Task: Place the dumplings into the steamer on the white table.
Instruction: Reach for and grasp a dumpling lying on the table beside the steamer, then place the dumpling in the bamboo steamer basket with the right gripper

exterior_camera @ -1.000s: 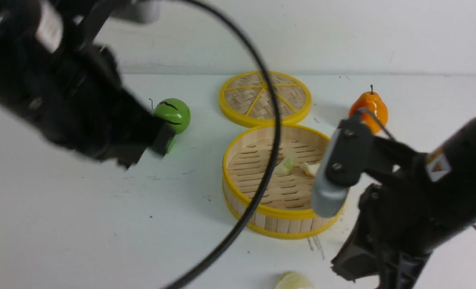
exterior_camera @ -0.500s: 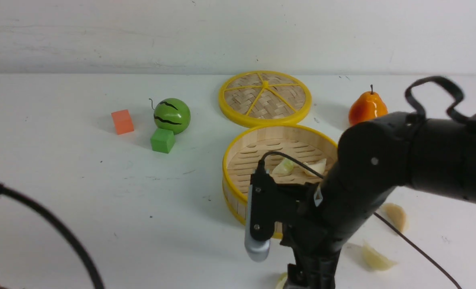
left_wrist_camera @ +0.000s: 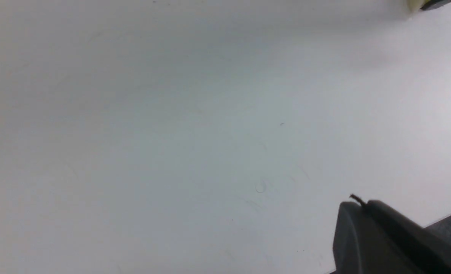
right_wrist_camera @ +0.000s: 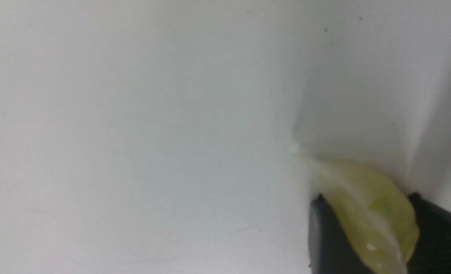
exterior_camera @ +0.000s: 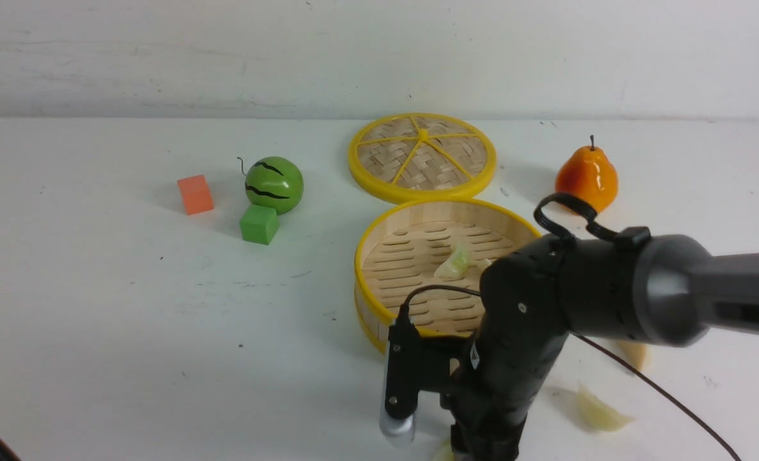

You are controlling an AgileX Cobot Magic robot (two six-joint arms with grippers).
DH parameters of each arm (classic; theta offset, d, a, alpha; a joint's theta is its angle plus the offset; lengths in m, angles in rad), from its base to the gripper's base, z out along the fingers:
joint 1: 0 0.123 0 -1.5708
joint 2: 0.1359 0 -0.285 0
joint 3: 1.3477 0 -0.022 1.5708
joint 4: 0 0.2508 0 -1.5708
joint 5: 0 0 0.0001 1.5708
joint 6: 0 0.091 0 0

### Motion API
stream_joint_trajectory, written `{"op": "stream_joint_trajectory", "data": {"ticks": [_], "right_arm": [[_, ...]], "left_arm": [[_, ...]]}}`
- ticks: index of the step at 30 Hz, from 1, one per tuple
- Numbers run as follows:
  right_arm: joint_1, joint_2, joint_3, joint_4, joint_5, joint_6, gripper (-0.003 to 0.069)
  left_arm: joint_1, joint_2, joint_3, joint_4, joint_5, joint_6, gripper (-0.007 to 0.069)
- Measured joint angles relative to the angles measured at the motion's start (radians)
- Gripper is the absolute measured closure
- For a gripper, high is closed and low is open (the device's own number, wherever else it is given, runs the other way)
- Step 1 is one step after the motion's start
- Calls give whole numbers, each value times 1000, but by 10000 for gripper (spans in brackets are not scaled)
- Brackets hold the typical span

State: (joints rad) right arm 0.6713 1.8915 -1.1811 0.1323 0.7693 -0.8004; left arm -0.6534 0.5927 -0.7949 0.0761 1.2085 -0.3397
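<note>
Two dumplings (exterior_camera: 454, 264) lie in the steamer (exterior_camera: 417, 214). Three are left on the white table (exterior_camera: 129, 320) near the steamer. The right gripper (right_wrist_camera: 364, 228) squeezes one yellow dumpling (right_wrist_camera: 362, 186) just in front of the steamer. It does not look lifted yet.

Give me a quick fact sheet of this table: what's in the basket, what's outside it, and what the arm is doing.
Basket: round bamboo steamer with yellow rims, uncovered; flat woven lid behind it.
Inside: pale green crescent dumpling; second dumpling, partly hidden by the arm.
Outside: cream dumpling on the white table, right of steamer.
Right gripper: closed on a yellow-green dumpling at table level.
</note>
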Motion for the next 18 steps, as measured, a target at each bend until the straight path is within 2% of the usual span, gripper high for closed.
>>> {"op": "stream_joint_trajectory", "data": {"ticks": [6, 10, 12, 14, 18], "right_arm": [[-2, -31, -183, -41, 146, 170, 449], [-16, -31, -364, -47, 183, 360, 449], [-49, 8, -506, -50, 188, 533, 449], [-78, 57, -589, -56, 190, 638, 449], [-111, 189, -719, -67, 194, 778, 449]], "left_arm": [[0, 0, 0, 35, 0, 0, 638], [0, 0, 0, 42, 0, 0, 638], [0, 0, 0, 45, -1, 0, 638], [0, 0, 0, 45, -1, 0, 638], [0, 0, 0, 46, -1, 0, 638]]}}
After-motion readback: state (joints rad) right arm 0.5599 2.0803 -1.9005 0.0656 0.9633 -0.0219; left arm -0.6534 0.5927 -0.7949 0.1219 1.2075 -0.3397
